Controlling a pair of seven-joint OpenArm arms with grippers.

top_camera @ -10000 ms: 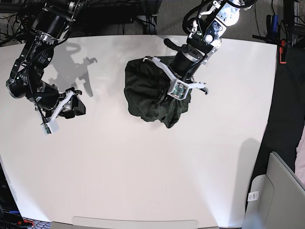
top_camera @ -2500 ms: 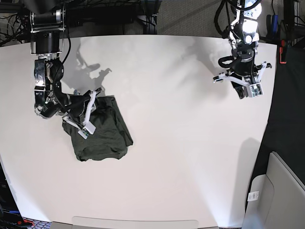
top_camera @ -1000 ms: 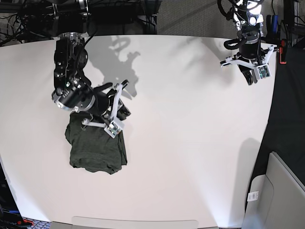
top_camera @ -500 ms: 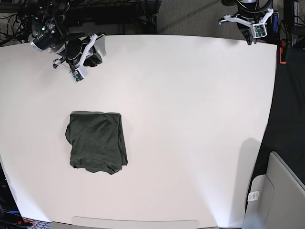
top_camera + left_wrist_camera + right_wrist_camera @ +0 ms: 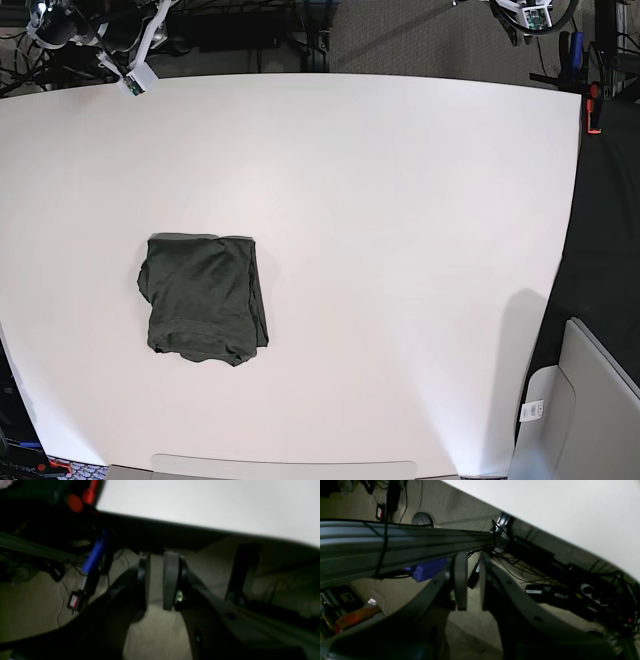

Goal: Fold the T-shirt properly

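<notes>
Now both arms pulled off past the counter's (image 5: 400, 200) far edge, up over floor and cables. Left gripper (image 5: 157, 580) empty, pads (image 5: 170, 580) a narrow slit apart, hanging over carpet beside a blue-handled tool (image 5: 93, 555). Right gripper (image 5: 470, 580) likewise empty and nearly closed, above a metal rail (image 5: 395, 542). Shirt (image 5: 203, 298) folded into a compact rectangle, flat on the counter, well apart from both.

the t-shirt (image 5: 204, 298), dark heathered olive-green, lies folded into a compact, roughly rectangular bundle flat on the tabletop (image 5: 400, 250), nearer its left edge, slightly rumpled along its lower edge.
</notes>
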